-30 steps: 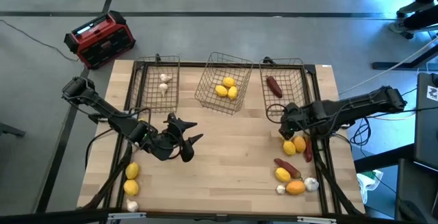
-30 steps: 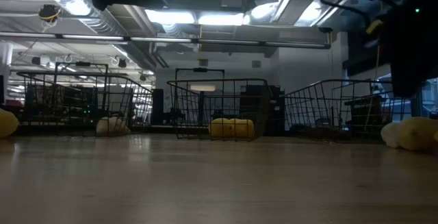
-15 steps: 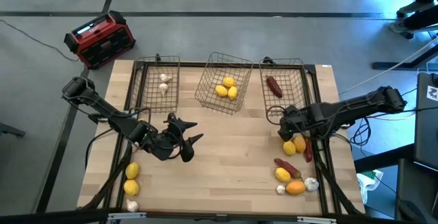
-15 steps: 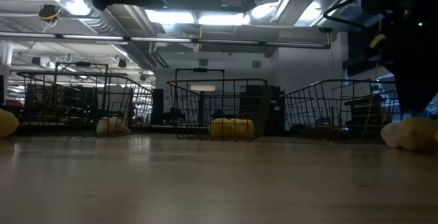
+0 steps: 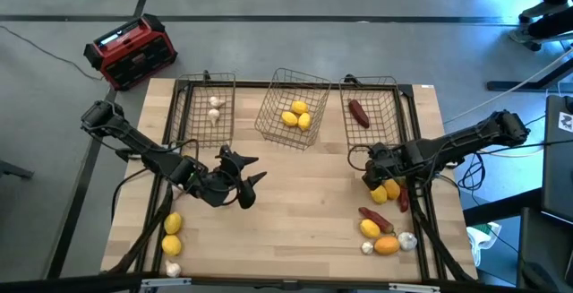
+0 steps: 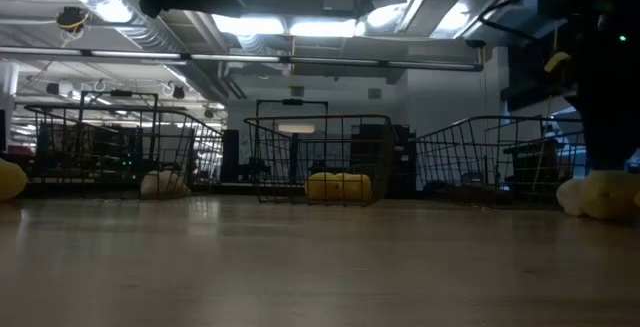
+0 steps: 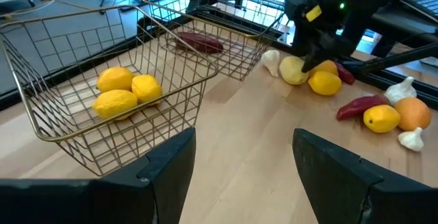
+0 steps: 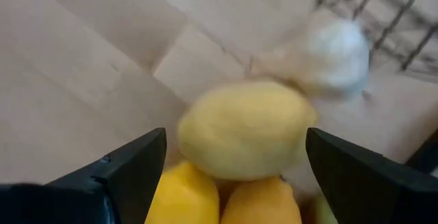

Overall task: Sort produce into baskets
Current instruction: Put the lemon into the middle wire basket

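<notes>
- No brand, label or writing can be read anywhere; the red-and-black box (image 5: pixel 131 51) on the floor beyond the table's far left corner shows only a small pale panel.
- The table (image 5: pixel 295 212) is pale wood in butted planks, with a smooth matt face.
- Three baskets of thin brassy wire mesh, open-topped and rectangular, stand along the far edge.
- The left basket (image 5: pixel 206 109) holds two small white bulbs (image 5: pixel 215 107).
- The middle basket (image 5: pixel 291 109) sits turned at an angle and holds three smooth yellow lemons (image 5: pixel 297 116).
- The right basket (image 5: pixel 370 114) holds one dark red elongated piece (image 5: pixel 358 112).
- The left gripper (image 5: pixel 246 185) hangs over the table's middle left, its two dark fingers spread wide with only bare wood between them; it holds and touches nothing.
- The right gripper (image 5: pixel 378 182) is low at the right side, just near of the right basket. Its jaws stand spread on either side of a pale yellow potato (image 8: pixel 246 128), not closed on it; whether the fingers touch its skin cannot be told.
- A white bulb (image 8: pixel 335 46) lies just beyond that potato, and more yellow and orange ovals crowd against it.
- Near right: a dark red piece (image 5: pixel 374 217), a yellow oval (image 5: pixel 370 228), an orange one (image 5: pixel 387 245) and white bulbs (image 5: pixel 407 239) in a loose cluster.
- Near left: two yellow ovals (image 5: pixel 172 235) and a white bulb (image 5: pixel 172 270).
</notes>
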### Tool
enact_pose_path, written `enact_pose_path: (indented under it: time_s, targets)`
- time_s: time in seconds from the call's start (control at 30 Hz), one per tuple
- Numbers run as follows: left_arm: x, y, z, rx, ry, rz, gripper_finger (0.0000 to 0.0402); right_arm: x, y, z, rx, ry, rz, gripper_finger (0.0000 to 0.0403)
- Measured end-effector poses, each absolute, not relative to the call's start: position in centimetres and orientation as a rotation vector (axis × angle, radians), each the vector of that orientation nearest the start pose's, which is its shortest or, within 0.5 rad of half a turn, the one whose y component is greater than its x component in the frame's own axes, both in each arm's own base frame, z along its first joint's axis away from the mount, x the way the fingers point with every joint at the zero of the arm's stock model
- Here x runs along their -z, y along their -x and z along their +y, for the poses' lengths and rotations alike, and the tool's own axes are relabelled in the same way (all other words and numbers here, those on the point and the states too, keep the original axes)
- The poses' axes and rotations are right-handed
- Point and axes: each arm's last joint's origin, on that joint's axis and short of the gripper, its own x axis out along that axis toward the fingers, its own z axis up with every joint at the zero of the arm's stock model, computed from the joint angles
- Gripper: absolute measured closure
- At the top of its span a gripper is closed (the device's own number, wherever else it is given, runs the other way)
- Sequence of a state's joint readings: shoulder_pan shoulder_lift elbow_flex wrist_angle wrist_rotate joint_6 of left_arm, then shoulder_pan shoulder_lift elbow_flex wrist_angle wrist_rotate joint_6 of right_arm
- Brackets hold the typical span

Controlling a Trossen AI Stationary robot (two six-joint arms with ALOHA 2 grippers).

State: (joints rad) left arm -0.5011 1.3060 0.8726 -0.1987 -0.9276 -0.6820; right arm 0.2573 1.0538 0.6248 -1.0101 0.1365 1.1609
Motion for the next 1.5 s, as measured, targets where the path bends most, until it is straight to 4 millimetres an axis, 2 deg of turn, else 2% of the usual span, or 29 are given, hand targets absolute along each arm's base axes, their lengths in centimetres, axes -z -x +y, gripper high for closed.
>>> enact_pose_path:
  time_s: [0.13,0.33,0.7,1.03,1.23,1.5]
  targets:
    - [-26.0,-24.5,-10.8,-0.546,0.243,0.314,0.016,-18.3,-14.3,3.4,0.7,-0.689,1.285,0.0054]
    - [-26.0,-24.6,-10.8,-0.548,0.247,0.312,0.016,-18.3,-14.4,3.5,0.66,-0.665,1.303,0.0054]
    - [-26.0,-24.6,-10.8,-0.551,0.265,0.307,0.016,-17.8,-14.9,3.5,0.704,-0.63,1.295,0.0054]
    - [-26.0,-24.6,-10.8,-0.55,0.268,0.304,0.016,-17.4,-16.9,4.0,0.607,-0.67,1.21,0.0054]
    - [-26.0,-24.6,-10.8,-0.55,0.267,0.305,0.016,-17.7,-19.0,4.7,0.424,-0.695,1.074,0.0054]
    - [-26.0,-24.6,-10.8,-0.55,0.268,0.305,0.016,-16.7,-21.2,5.3,0.278,-0.573,1.054,0.0054]
